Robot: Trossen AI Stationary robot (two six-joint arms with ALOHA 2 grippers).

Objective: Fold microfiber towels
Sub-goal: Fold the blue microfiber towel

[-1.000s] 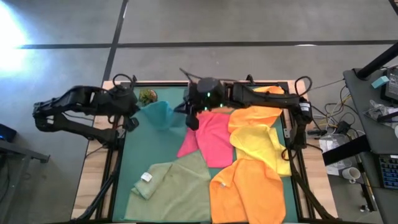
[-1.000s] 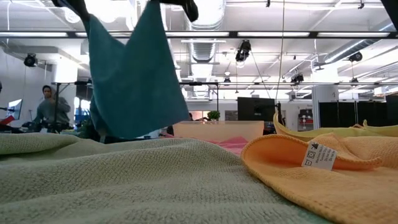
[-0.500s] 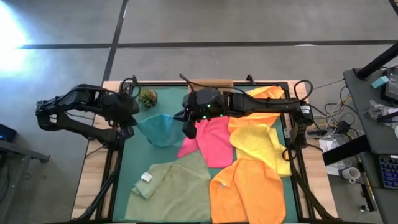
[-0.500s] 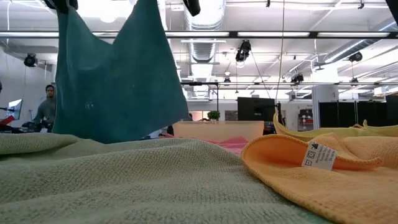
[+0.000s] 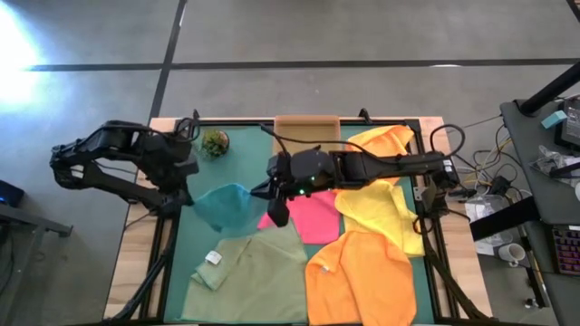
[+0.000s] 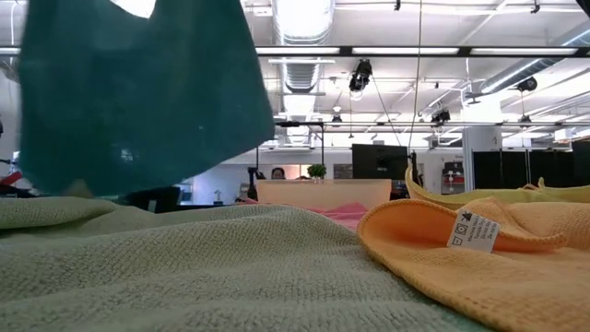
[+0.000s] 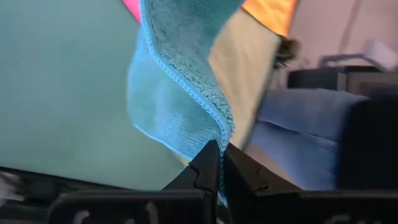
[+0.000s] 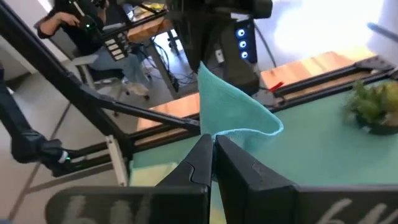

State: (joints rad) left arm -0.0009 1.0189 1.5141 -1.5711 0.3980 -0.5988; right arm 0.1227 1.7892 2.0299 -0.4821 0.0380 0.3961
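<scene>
Now both tools are pinching the teal towel, one corner each. The left tool and the right tool are holding it up above the green mat. Just beside the teal towel, the pink towel and the sage towel are lying flat on the surface.

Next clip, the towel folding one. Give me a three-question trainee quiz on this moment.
1. True or false: the teal towel lies flat on the mat.
2. What holds it? A) left gripper alone B) both grippers C) neither
3. Which towel carries a white tag in the high view?

Key: 1. False, it hangs lifted. 2. B, the right gripper pinches the other corner. 3. The sage towel.
</scene>
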